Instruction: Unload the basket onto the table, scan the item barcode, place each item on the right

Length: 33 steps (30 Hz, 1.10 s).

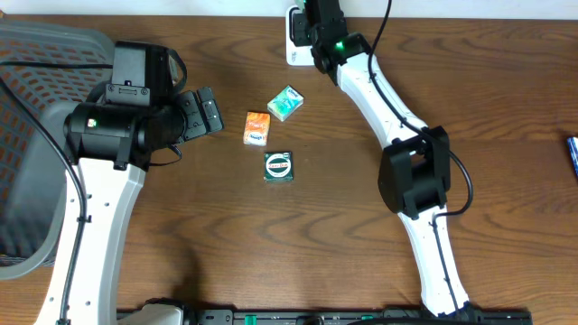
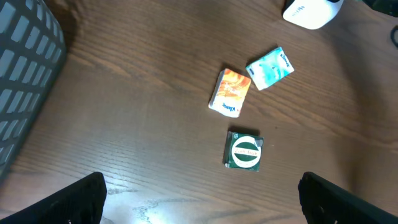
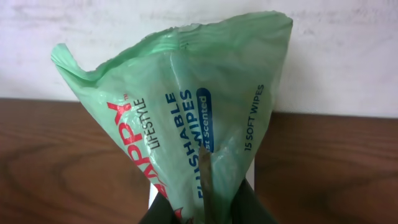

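Scan step in hand: my right gripper [image 3: 205, 210] is pinched nearly shut on one end of the green wipes pack [image 3: 186, 106], held up beside the white scanner [image 1: 294, 43] at the table's far edge. Left gripper [image 1: 204, 110] gapes wide, empty. No barcode shows on the face toward me, so next probably calls for turning the pack to the scanner.

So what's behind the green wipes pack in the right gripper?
A white wall above the brown table. The pack covers whatever lies directly behind it.
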Available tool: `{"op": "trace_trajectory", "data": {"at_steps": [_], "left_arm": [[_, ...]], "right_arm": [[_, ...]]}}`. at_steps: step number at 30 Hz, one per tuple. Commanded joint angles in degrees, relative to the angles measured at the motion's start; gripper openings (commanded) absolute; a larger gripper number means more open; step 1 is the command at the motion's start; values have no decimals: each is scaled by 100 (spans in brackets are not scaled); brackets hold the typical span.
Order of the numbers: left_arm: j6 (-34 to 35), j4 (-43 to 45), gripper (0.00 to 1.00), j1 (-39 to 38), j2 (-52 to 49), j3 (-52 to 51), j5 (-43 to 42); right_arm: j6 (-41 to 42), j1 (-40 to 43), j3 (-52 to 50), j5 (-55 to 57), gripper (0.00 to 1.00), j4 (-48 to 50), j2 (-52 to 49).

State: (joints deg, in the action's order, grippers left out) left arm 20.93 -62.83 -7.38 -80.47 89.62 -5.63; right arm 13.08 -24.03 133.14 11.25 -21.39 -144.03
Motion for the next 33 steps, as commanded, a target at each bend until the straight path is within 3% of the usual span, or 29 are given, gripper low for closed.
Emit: {"op": "trace_trajectory", "data": {"at_steps": [1, 19, 33], "left_arm": [[-33, -13, 98, 24, -2, 70, 35], [-33, -13, 98, 24, -2, 70, 35], [-33, -13, 98, 24, -2, 70, 35]], "right_arm": [[-118, -39, 146, 131, 1, 188, -142], [-157, -83, 201, 251, 1, 199, -350], [-157, -70, 225, 354, 1, 175, 321]]}}
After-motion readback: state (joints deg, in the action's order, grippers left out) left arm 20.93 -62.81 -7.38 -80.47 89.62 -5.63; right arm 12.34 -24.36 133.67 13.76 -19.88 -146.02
